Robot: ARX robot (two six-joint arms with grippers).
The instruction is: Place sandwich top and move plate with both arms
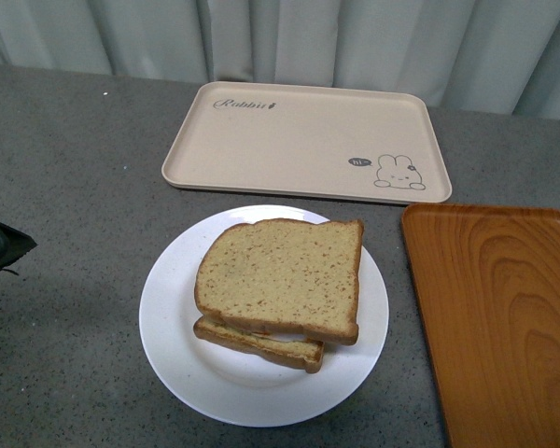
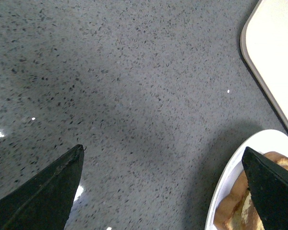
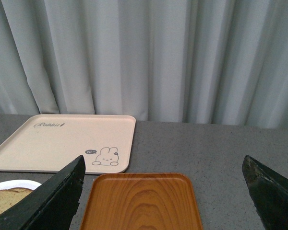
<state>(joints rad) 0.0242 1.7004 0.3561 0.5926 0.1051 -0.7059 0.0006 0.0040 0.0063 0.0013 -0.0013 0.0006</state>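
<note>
The sandwich top [image 1: 282, 275], a tan speckled bread slice, lies on a lower slice on the round white plate [image 1: 173, 345] in the middle of the grey table. My left gripper [image 2: 163, 153] is open and empty, low over bare table just left of the plate [image 2: 230, 179]; one finger overlaps the plate's rim and the bread [image 2: 233, 208]. A black part of it [image 1: 0, 245] shows at the front view's left edge. My right gripper [image 3: 163, 165] is open and empty, held above the orange tray [image 3: 141, 201], out of the front view. The plate edge [image 3: 14, 184] and bread [image 3: 5, 199] show there.
A beige rabbit-print tray [image 1: 303, 140] lies behind the plate, also in the left wrist view [image 2: 273, 52] and right wrist view [image 3: 62, 141]. An orange wood-grain tray [image 1: 499, 317] lies right of the plate. Grey curtains [image 3: 144, 57] hang behind the table.
</note>
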